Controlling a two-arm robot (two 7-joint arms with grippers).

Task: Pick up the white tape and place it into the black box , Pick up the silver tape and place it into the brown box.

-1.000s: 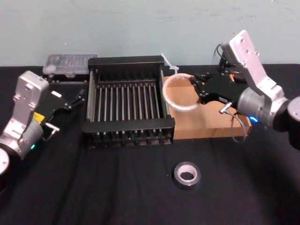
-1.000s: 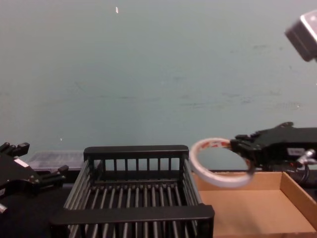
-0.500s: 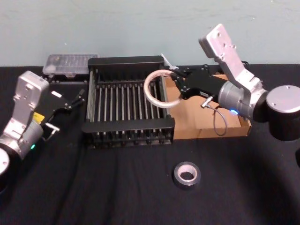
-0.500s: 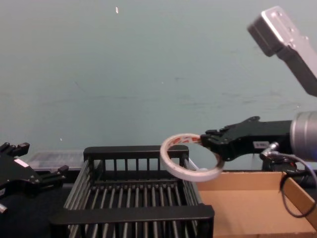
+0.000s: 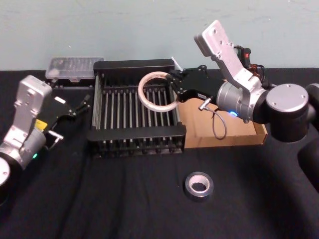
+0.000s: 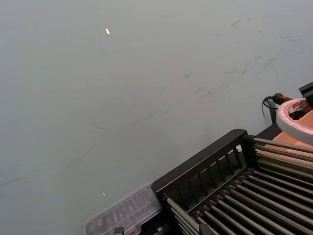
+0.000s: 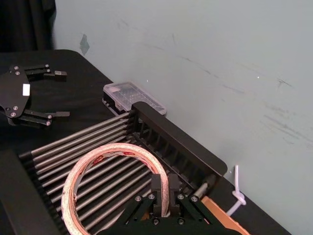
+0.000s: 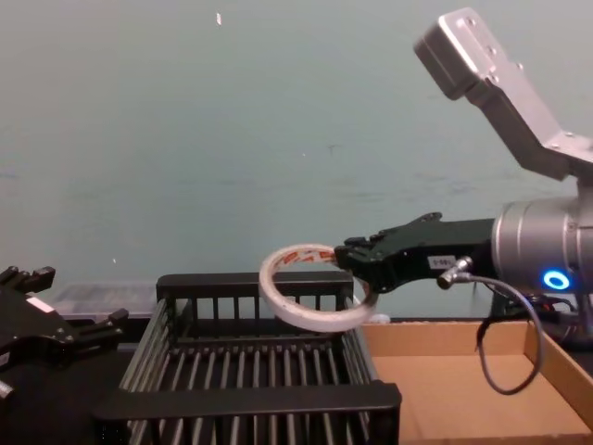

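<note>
Black-fingered right gripper [image 5: 174,88] pinches white tape [image 8: 315,320] over black box [image 5: 134,64]; brown box [image 5: 234,138] half-hidden.

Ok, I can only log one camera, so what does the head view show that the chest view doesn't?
Head view alone: the silver tape lying on the table before the boxes. Chest view alone: the white tape seen side-on, clear above the bars of the black box. Both: the right hand gripping it over the black box, the brown box beside, the left hand parked at left.
</note>
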